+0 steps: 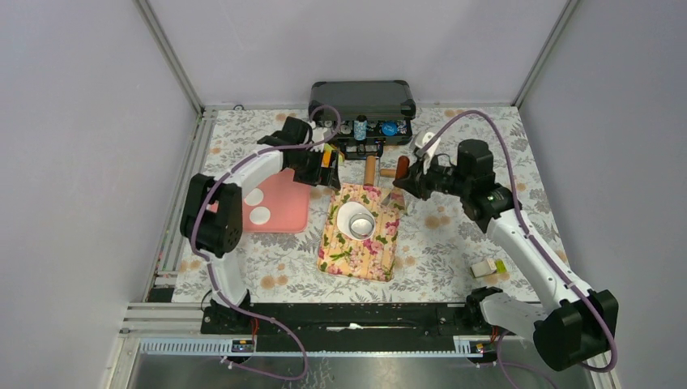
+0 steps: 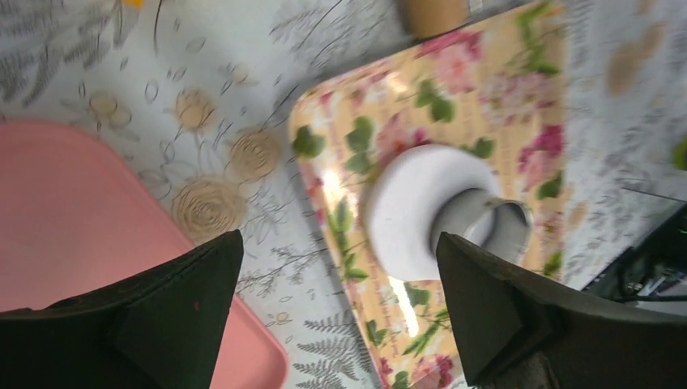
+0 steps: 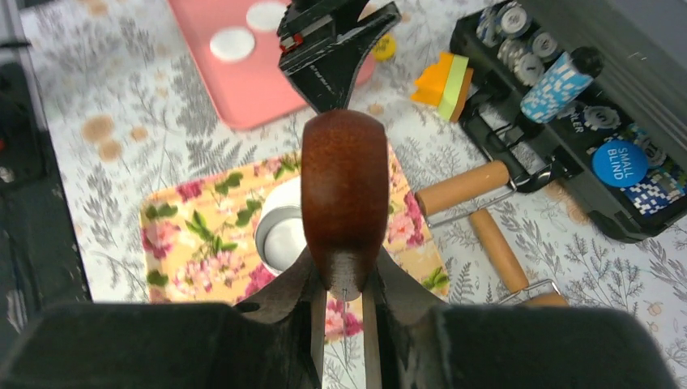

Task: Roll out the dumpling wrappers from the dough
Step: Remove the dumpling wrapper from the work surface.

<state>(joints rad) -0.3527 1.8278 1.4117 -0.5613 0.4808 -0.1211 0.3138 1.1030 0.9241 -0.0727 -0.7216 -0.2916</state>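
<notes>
Two dumpling wrappers, flat white discs [image 1: 258, 206], lie on the pink tray [image 1: 283, 217]; they also show in the right wrist view [image 3: 232, 44]. A wider flat white piece of dough [image 2: 409, 207] lies on the floral board [image 1: 360, 251] with the round silver tin [image 2: 496, 224] standing on it. No separate dough lumps show. My left gripper [image 2: 340, 316] is open and empty, hovering over the table between tray and board [image 1: 322, 168]. My right gripper [image 3: 344, 285] is shut on a dark brown wooden tool handle [image 3: 343, 190] above the board's far right corner [image 1: 403, 180].
A rolling pin with tan wooden rollers [image 3: 462, 188] lies behind the board. A black case [image 1: 362, 101] with chips stands open at the back. An orange-and-green block [image 3: 444, 77] lies near it. A white-and-green small block [image 1: 486, 267] lies at the right front.
</notes>
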